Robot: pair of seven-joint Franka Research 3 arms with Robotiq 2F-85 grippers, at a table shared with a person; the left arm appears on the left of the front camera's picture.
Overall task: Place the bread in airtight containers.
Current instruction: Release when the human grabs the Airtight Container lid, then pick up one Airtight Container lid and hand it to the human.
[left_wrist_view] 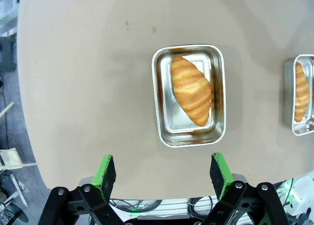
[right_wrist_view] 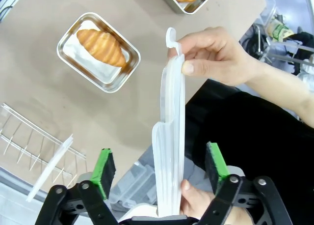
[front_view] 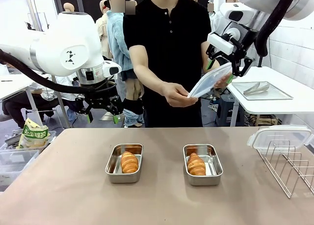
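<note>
Two steel airtight containers sit side by side on the tan table, each with one golden croissant of bread inside. My left gripper hangs open above the table's far left edge; in its wrist view, the gripper looks down on a container and its croissant. High at the right, my right gripper is open, its pads clear of a clear lid that stands edge-on between them. The person's two hands hold that lid.
A wire rack stands at the table's right edge with another clear lid resting on it. A flat metal tray lies on a white table behind. The person stands at the far side. A bag and bins sit off the left.
</note>
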